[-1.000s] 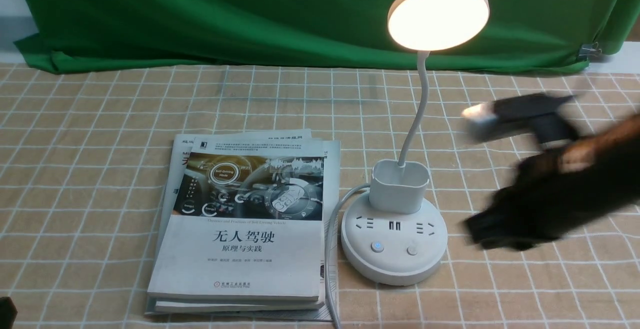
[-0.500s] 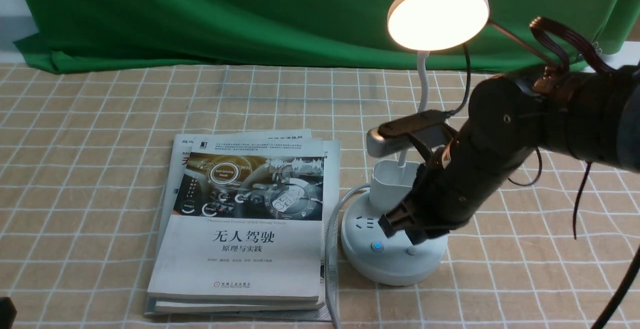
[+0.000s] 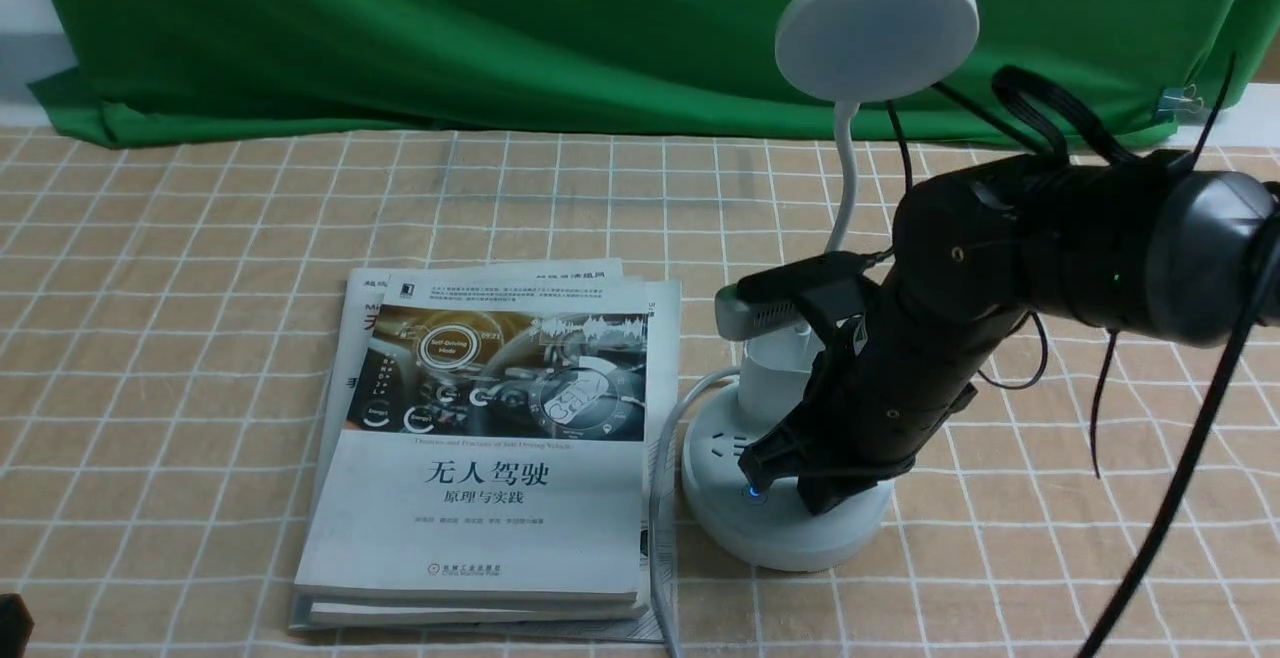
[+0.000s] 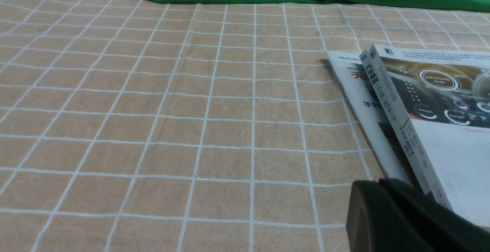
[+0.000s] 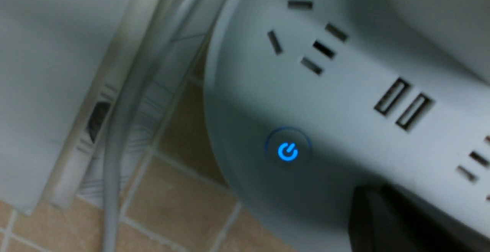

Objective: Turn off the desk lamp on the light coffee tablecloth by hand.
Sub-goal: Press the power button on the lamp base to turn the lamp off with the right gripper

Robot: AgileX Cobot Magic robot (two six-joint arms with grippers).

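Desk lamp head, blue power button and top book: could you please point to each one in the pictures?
Desk lamp head [image 3: 877,30], front view, middle of the round disc.
Blue power button [image 5: 288,151], right wrist view, on its glowing symbol.
Top book [image 3: 490,438], front view, middle of its cover.

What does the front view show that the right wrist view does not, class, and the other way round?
Only the front view: the desk lamp with its head unlit, the green backdrop, the book covers and the right arm. Only the right wrist view: the two USB slots, which the arm hides from the front. Both: the round base, its blue-lit button, the white cable, the tablecloth and the right pincer down at the base.
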